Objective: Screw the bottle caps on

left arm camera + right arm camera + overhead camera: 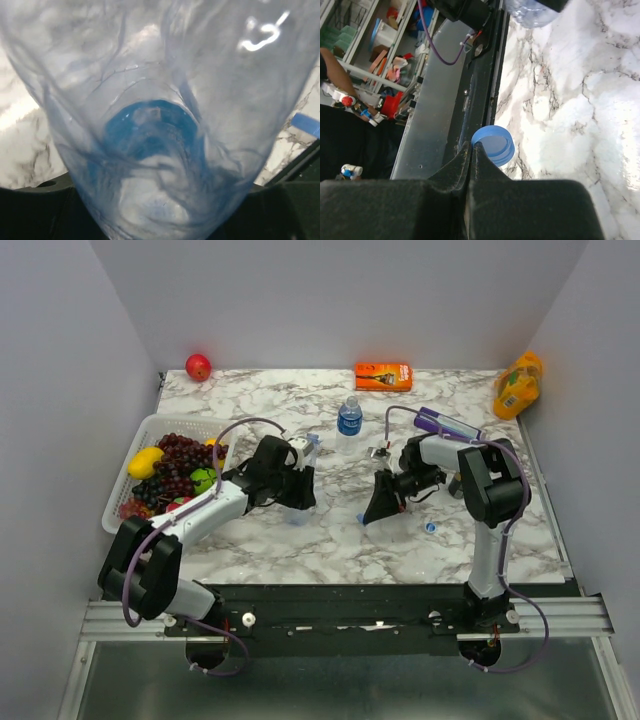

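- Top view: no bottle reads as finished.
  - 1 small clear plastic water bottle with a blue label (pixel 349 418) stands upright near the middle of the far edge of the marble-patterned table (pixel 330 552). Its neck is too small to tell whether it is capped.
  - A loose round blue plastic screw cap (pixel 430 527) lies toward the near right corner.
  - The left gripper (pixel 298 490), its arm stretched toward the table's centre, is clamped partway round a second clear plastic bottle (pixel 299 515), which is held tilted.
  - The right gripper (pixel 368 514) points almost level and leftward, its arm folded at the elbow, apart from that bottle.
- Left wrist view: the second clear plastic bottle (pixel 160 125) fills the frame between the half-closed jaws. Blue shows deep inside it; I cannot tell whether that is cap or label.
- Right wrist view: the right gripper (pixel 472 147) has its jaws pressed together. A pinched round blue plastic screw cap (pixel 495 145) appears nipped by its rim at the tips. On that reading, threading this cap on is what remains, then the loose 1.
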Controlling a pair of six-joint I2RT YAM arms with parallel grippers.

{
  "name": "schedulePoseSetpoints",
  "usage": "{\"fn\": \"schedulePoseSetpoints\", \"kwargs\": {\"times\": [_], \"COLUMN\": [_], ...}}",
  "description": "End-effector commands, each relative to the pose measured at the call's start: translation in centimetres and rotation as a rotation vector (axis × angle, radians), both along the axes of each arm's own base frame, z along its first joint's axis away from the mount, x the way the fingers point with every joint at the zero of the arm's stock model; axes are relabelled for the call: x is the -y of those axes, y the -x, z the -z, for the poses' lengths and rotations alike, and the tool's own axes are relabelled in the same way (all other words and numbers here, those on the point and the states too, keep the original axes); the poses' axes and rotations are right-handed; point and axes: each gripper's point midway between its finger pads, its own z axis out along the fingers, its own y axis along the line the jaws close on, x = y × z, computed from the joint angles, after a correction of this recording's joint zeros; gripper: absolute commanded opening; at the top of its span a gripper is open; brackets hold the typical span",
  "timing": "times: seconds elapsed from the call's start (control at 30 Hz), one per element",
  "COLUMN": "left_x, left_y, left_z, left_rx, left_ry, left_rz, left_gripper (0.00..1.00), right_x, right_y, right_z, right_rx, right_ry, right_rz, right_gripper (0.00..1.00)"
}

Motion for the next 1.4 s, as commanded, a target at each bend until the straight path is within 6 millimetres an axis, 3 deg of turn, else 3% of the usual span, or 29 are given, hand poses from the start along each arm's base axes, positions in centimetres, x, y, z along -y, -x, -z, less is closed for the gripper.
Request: {"fn": "schedulePoseSetpoints", "kwargs": {"times": [0.0, 0.2, 0.27, 0.37, 0.5, 0.6, 0.67, 0.77, 0.83, 0.87, 0.9, 0.97, 1.03, 1.13, 1.37], "left_x": [-4.2, -4.6, -4.6, -4.8, -5.8, -6.3, -6.3, -5.2, -2.3, -0.9, 1.2, 3.1, 5.8, 8.3, 10.2], "left_y": [6.6, 8.5, 8.1, 7.9, 7.7, 7.2, 6.5, 3.6, 2.7, 1.0, 2.3, 2.7, 3.7, 4.3, 6.3], "left_z": [3.2, 5.2, 5.5, 5.9, 5.8, 4.8, 3.4, -1.2, -6.4, -9.2, -11.4, -13.2, -13.0, -12.4, -10.3], "left_rx": [-0.371, -0.538, -0.545, -0.556, -0.535, -0.488, -0.437, -0.210, 0.001, 0.230, 0.332, 0.590, 0.637, 0.672, 0.805], "left_ry": [-0.133, -0.133, -0.139, -0.159, -0.210, -0.215, -0.207, -0.132, 0.029, 0.068, 0.161, 0.148, 0.153, 0.155, 0.096], "left_rz": [-0.136, -0.162, -0.171, -0.175, -0.189, -0.181, -0.160, -0.084, 0.092, 0.225, 0.389, 0.616, 0.792, 0.957, 1.205], "left_gripper": [0.13, 0.30, 0.37, 0.54, 0.86, 0.99, 0.99, 0.98, 0.94, 0.93, 0.93, 0.92, 0.86, 0.77, 0.76], "right_x": [-0.9, -1.1, -1.1, -1.0, -0.9, -0.9, -0.9, -0.9, -0.8, -0.8, -0.8, -0.8, -0.8, -0.8, -0.4], "right_y": [-0.6, -1.4, -1.4, -1.1, -0.8, -0.8, -0.7, -0.6, -0.5, -0.4, -0.3, -0.2, -0.1, 0.1, 0.8], "right_z": [-3.9, -3.8, -3.7, -3.9, -4.1, -4.2, -4.3, -4.9, -5.3, -5.7, -5.8, -6.1, -6.5, -6.4, -7.0], "right_rx": [-0.199, -0.219, -0.223, -0.210, -0.196, -0.190, -0.182, -0.155, -0.142, -0.133, -0.132, -0.135, -0.135, -0.118, -0.055], "right_ry": [-0.078, -0.070, -0.063, -0.067, -0.079, -0.081, -0.080, -0.081, -0.081, -0.084, -0.084, -0.084, -0.084, -0.074, -0.058], "right_rz": [0.112, 0.113, 0.107, 0.106, 0.112, 0.111, 0.106, 0.097, 0.093, 0.092, 0.088, 0.087, 0.084, 0.071, 0.046], "right_gripper": [0.06, 0.06, 0.06, 0.06, 0.06, 0.06, 0.07, 0.06, 0.06, 0.06, 0.06, 0.06, 0.06, 0.06, 0.06]}}
